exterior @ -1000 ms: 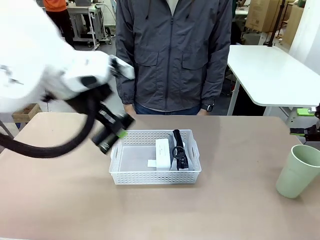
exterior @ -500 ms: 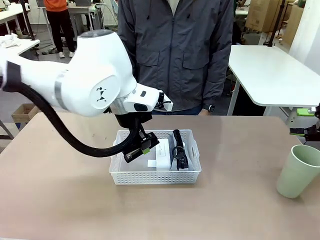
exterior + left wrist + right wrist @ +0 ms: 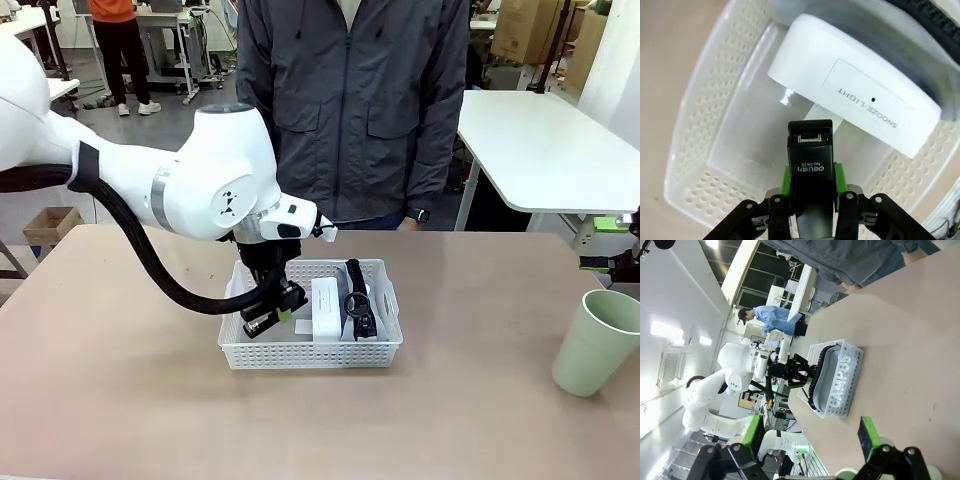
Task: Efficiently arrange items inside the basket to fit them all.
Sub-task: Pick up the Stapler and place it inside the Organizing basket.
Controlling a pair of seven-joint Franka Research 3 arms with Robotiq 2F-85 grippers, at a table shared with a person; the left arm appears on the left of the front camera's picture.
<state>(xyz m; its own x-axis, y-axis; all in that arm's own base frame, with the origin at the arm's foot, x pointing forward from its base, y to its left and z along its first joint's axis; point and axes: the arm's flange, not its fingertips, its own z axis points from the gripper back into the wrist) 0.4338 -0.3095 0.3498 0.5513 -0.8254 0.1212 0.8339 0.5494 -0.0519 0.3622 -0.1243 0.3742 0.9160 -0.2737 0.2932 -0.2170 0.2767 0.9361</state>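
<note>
Left gripper over the basket, which sits mid-table toward the far edge. We see the jaws pinching the stapler from both sides, its body roughly level over the basket floor.

Change: a second ago the gripper hung outside the basket's left end, above the table. Half a second ago it was over the rim. Now it has dropped inside the left half, and the grip has not changed. We read this as the placing step for the stapler, carried in but not yet let go.

Relation: in the left wrist view the stapler's nose hangs over the bare floor just beside the box, on that box's left side. A small white slip lies under it. We cannot tell whether the nose touches the floor.

The box fills the basket's middle, and the pouch, with its black strap, lies against the right end. We judge that the free left strip suits the stapler.

The cup stands upright near the table's right edge, well apart from the basket, so one item remains outside. The right gripper waits at that side with its jaws spread and empty.
</note>
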